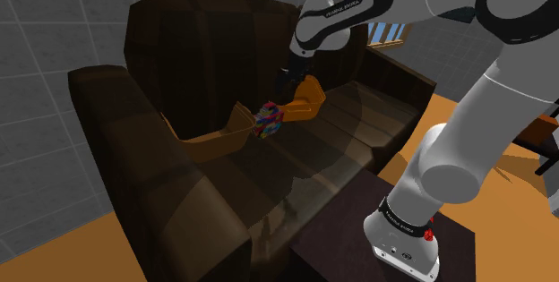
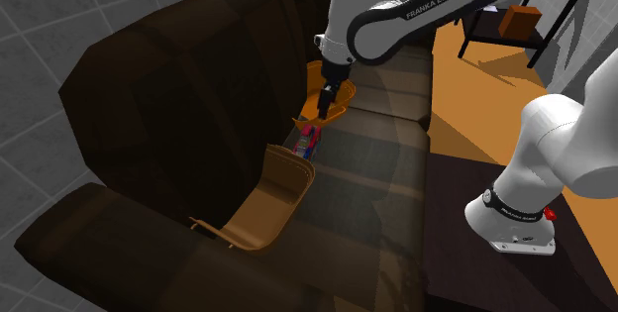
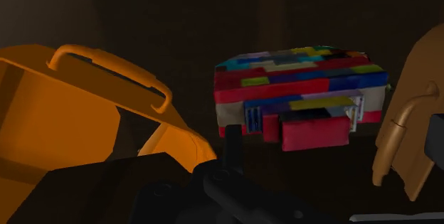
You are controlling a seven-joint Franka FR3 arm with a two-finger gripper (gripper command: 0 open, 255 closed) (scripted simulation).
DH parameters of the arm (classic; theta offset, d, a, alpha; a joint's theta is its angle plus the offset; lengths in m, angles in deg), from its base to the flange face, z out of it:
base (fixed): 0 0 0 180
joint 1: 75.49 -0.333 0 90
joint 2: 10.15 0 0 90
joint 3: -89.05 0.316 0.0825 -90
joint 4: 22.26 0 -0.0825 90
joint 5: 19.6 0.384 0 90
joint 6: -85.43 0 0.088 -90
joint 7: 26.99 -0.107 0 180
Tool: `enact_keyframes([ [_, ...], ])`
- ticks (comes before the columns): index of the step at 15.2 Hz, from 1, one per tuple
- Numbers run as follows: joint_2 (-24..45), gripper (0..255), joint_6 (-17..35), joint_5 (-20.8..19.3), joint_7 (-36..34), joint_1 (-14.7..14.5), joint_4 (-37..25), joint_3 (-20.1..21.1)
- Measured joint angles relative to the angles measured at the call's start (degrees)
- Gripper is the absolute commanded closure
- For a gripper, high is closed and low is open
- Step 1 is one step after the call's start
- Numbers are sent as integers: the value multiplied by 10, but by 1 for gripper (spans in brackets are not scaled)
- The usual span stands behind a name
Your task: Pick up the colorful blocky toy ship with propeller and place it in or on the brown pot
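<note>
The colourful toy ship (image 1: 268, 121) is laid on the sofa seat (image 1: 134, 173), near the backrest (image 1: 197, 38), between a brown pot (image 1: 210, 141) beside the armrest (image 1: 98, 101) and an orange pot (image 1: 309, 101). The gripper (image 1: 287, 90) is held just above the ship; whether it is opened or closed cannot be told.

Dark brown sofa (image 1: 125, 137), grey tiled wall (image 1: 45, 21), orange floor (image 2: 475, 102), black shelf (image 2: 487, 28) holding a brown box (image 2: 516, 21)

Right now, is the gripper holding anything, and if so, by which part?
Nothing is held. The toy ship lies on the sofa ahead of the gripper, apart from it.
</note>
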State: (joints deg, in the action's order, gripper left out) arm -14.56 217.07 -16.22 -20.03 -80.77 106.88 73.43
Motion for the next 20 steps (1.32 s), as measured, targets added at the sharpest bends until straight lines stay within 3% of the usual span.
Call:
enact_keyframes([
  [5, 87, 0, 48, 53, 43, -3, -40, 0],
  [11, 125, 0, 86, 76, 59, -1, -38, 5],
  [17, 130, 0, 90, 78, 62, -1, -38, 5],
  [18, 130, 255, 90, 78, 62, -1, -38, 5],
  [20, 124, 255, 91, 79, 62, -3, -42, 8],
])
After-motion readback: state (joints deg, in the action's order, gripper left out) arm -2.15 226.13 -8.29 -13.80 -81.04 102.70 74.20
